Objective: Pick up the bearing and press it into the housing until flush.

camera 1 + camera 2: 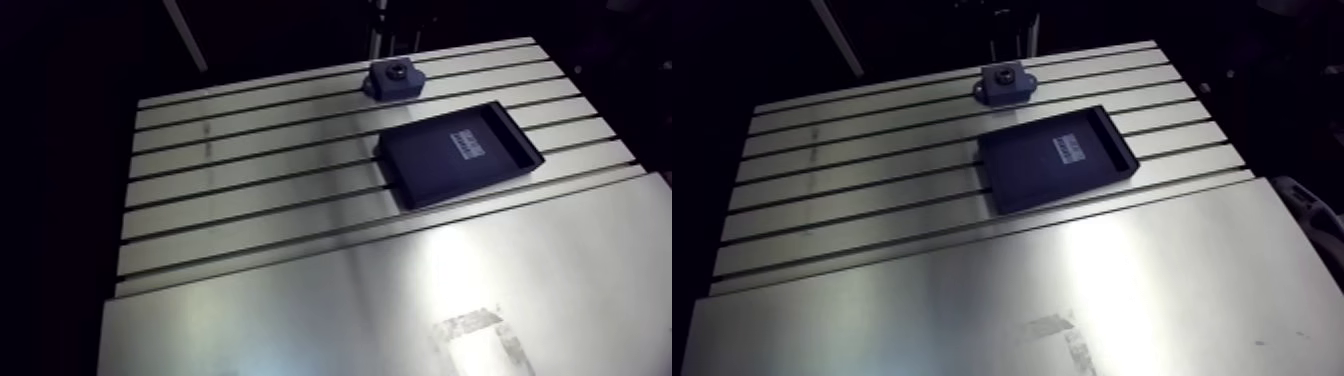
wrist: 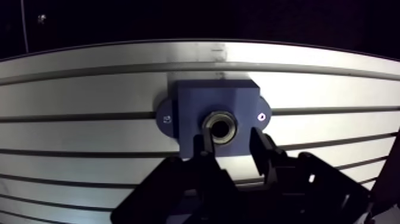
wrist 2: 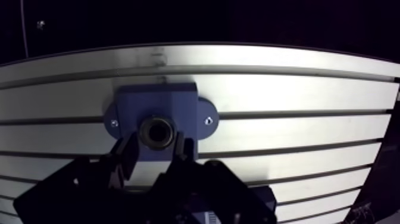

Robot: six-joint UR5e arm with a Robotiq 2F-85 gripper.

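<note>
The dark blue housing (image 2: 196, 98) is bolted on the slotted table near its far edge, also visible in the arm view as the housing (image 1: 393, 80). A metal bearing (image 2: 219, 126) sits inside its round bore. My gripper (image 2: 232, 146) hovers over the housing's near side, open. Its two black fingers (image 2: 205, 146) stand apart on either side of the bore, with nothing held between them. I cannot make out the gripper in the arm view.
A shallow black tray (image 1: 420, 165) with a small printed label lies on the table just in front of the housing. A smooth metal sheet (image 1: 400, 300) covers the near part of the slotted table (image 1: 250, 150).
</note>
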